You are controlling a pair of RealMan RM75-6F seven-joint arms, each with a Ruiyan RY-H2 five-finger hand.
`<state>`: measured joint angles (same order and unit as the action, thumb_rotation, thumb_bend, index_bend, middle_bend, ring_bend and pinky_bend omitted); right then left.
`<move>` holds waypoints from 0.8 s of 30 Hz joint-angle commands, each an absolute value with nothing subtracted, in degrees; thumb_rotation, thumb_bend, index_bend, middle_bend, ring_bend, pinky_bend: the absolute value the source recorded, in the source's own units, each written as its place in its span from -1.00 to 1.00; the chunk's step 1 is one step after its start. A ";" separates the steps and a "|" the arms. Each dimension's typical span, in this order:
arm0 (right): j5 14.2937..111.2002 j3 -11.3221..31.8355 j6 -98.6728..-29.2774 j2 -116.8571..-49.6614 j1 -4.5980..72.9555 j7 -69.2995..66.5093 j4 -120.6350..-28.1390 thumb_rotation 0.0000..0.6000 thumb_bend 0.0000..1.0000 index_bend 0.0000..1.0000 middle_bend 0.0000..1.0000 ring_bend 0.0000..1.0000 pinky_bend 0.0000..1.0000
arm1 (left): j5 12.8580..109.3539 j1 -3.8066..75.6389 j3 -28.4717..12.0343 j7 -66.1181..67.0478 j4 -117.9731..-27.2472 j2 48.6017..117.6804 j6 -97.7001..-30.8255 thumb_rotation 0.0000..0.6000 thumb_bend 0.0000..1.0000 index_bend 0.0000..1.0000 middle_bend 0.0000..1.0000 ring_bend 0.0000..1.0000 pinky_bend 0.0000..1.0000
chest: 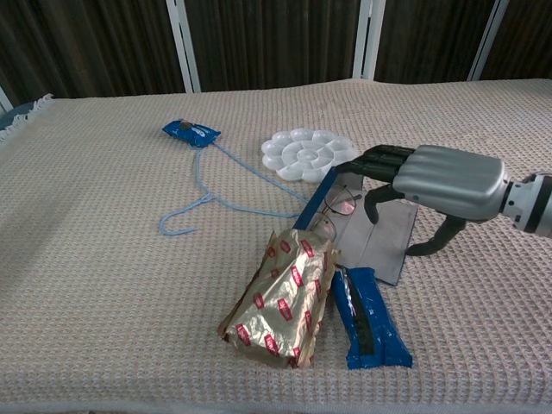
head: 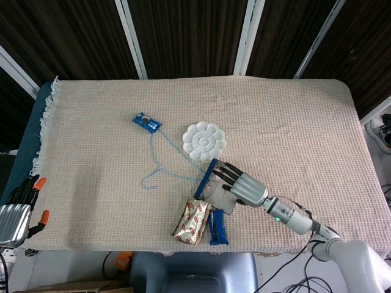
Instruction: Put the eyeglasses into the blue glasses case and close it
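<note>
The blue glasses case (chest: 316, 201) lies open near the table's front, its grey lining (chest: 378, 239) facing up; the head view shows the case (head: 208, 174) too. The eyeglasses (chest: 338, 205) rest at its left end against the raised blue flap. My right hand (chest: 435, 182) hovers over the case's right half, fingers (chest: 373, 158) reaching toward the glasses and thumb hanging down past the case edge, holding nothing. In the head view the right hand (head: 242, 186) covers much of the case. My left hand (head: 16, 210) hangs off the table's front-left corner, holding nothing.
A white flower-shaped palette (chest: 307, 154) sits just behind the case. A gold and red foil bag (chest: 281, 298) and a blue snack bar (chest: 370, 317) lie against the case's front. A small blue packet (chest: 191, 132) with a blue clothes hanger lies further left.
</note>
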<state>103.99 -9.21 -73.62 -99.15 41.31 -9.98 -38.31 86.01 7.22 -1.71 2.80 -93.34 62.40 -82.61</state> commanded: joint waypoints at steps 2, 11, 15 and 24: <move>104.43 -9.54 -73.40 -99.44 41.40 -10.29 -36.92 1.00 -0.40 0.13 -1.00 -1.00 -1.00 | 85.94 7.21 -1.74 2.75 -93.31 62.38 -82.63 1.00 -0.14 -1.00 -1.00 -0.97 -0.70; 105.04 -9.58 -72.19 -99.21 42.59 -8.50 -36.11 1.00 -0.40 0.13 -1.00 -1.00 -1.00 | 85.68 7.31 -1.84 3.02 -93.38 62.45 -82.42 1.00 -0.14 -1.00 -1.00 -0.97 -0.70; 105.24 -9.91 -71.23 -99.27 42.79 -7.82 -36.21 1.00 -0.40 0.13 -1.00 -1.00 -1.00 | 85.74 7.27 -1.80 3.02 -93.34 62.48 -82.49 1.00 -0.14 -1.00 -1.00 -0.97 -0.70; 104.97 -9.75 -71.04 -100.34 42.49 -7.51 -35.22 1.00 -0.40 0.12 -1.00 -1.00 -1.00 | 85.67 7.16 -1.86 2.94 -93.30 62.46 -82.72 1.00 -0.15 -1.00 -1.00 -0.97 -0.70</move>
